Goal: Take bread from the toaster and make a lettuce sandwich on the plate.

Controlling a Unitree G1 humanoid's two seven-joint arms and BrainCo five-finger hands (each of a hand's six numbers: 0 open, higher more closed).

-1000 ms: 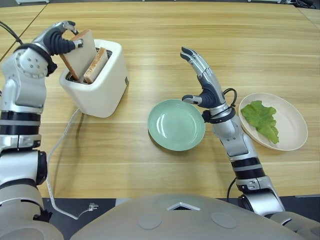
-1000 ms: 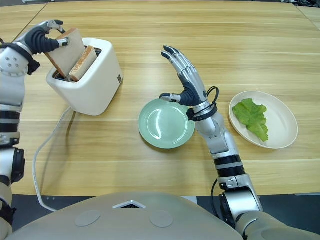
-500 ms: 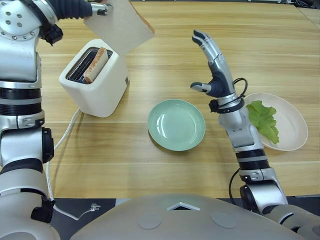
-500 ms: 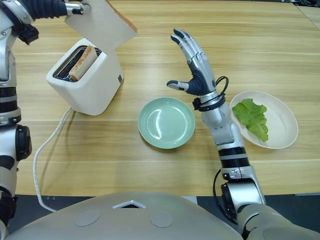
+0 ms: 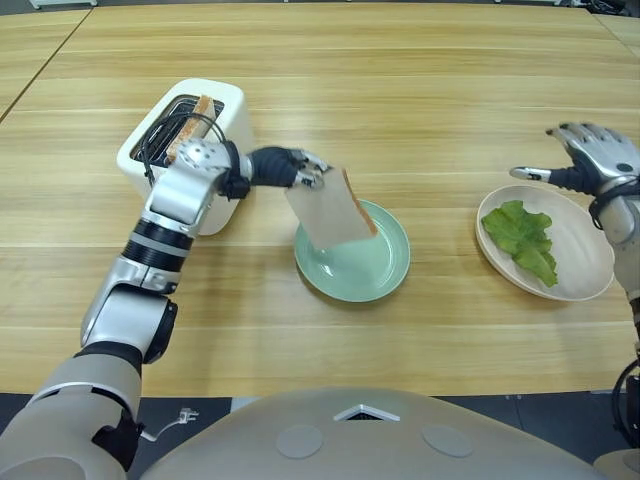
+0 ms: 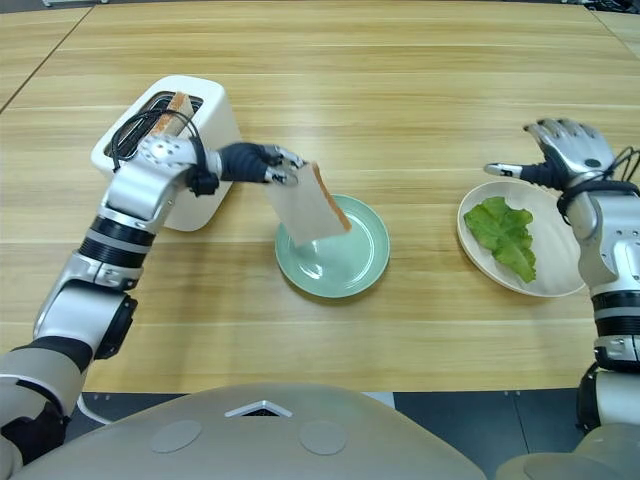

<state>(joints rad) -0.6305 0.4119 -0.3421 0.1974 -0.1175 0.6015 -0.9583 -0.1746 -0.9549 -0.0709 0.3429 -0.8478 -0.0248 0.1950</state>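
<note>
a wooden table (image 5: pixel 420 90) seen from above. nearest, at the middle, a round green plate (image 5: pixel 388 272) lies flat. a slice of bread (image 5: pixel 328 212) hangs tilted over the plate's left half, its lower edge low over the plate; whether it touches cannot be told. the left hand (image 5: pixel 283 167) pinches the slice's upper corner, fingers closed on it, with its arm stretched in from the left. to the right, well apart from the green plate, a cream plate (image 5: pixel 592 255) holds a leaf of lettuce (image 5: pixel 525 238). the right hand (image 5: pixel 590 150) hovers above that plate's far rim, fingers spread, holding nothing. farther back on the left stands a white toaster (image 5: pixel 232 115), with a second slice of bread (image 5: pixel 203 108) upright in one slot
</note>
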